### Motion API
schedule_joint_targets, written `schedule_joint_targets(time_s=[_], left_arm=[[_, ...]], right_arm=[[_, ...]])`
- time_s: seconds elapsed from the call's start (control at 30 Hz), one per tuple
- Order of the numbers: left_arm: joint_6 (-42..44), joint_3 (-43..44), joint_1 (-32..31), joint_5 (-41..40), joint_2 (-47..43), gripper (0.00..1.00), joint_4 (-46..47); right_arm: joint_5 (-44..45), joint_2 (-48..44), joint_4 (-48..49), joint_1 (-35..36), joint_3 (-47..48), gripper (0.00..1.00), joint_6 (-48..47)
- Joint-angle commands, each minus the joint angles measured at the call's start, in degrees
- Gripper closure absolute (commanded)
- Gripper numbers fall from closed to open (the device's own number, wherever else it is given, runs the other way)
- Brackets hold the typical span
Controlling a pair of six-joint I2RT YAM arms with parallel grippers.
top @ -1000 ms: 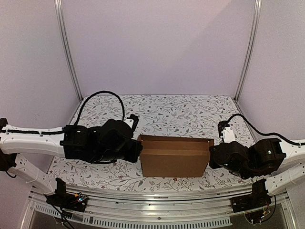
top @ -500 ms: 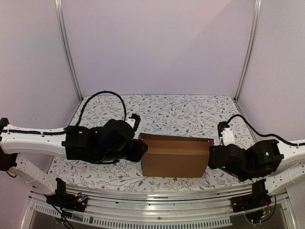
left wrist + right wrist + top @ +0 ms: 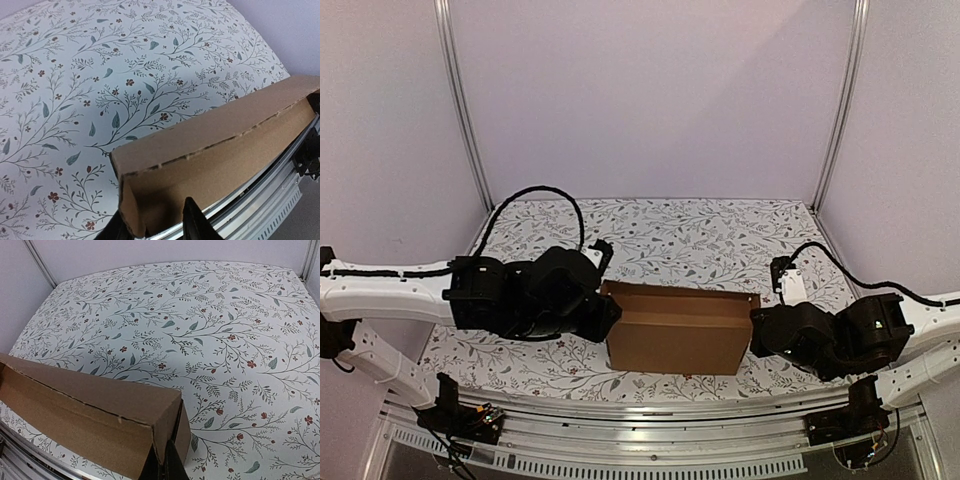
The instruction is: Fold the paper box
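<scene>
The paper box [image 3: 672,330] is a brown cardboard mailer folded into a shallow box, lying across the near middle of the flowered table [image 3: 700,240]. My left gripper [image 3: 611,316] is at its left end. In the left wrist view the gripper [image 3: 155,227] has its jaws apart, one finger outside the end wall and one fingertip [image 3: 194,222] inside the box [image 3: 220,135]. My right gripper [image 3: 756,333] is at the right end. In the right wrist view the gripper [image 3: 168,467] is pinched shut on the box's end flap [image 3: 182,432].
A metal rail [image 3: 650,408] runs along the table's near edge just in front of the box. Frame posts [image 3: 465,110] stand at the back corners. A black cable [image 3: 535,197] loops over the left arm.
The box has shifted slightly to the left, and my right arm has moved left with it.
</scene>
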Motion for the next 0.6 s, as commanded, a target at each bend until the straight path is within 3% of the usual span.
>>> schedule_joint_targets(time_s=[0.0, 0.27, 0.57], left_arm=[[1.47, -0.07, -0.16, 1.19, -0.24, 0.68, -9.34], [1.8, -0.12, 0.63, 1.0, -3.37, 0.66, -8.08], [1.96, -0.52, 1.43, -0.66, -6.91, 0.57, -7.59]], right_arm=[[-15.27, 3.25, -5.5, 1.52, -3.26, 1.0, 0.57], [-14.85, 3.22, -5.37, 1.54, -2.78, 1.0, 0.31], [-14.54, 3.94, -5.36, 1.51, -2.08, 1.0, -0.36]])
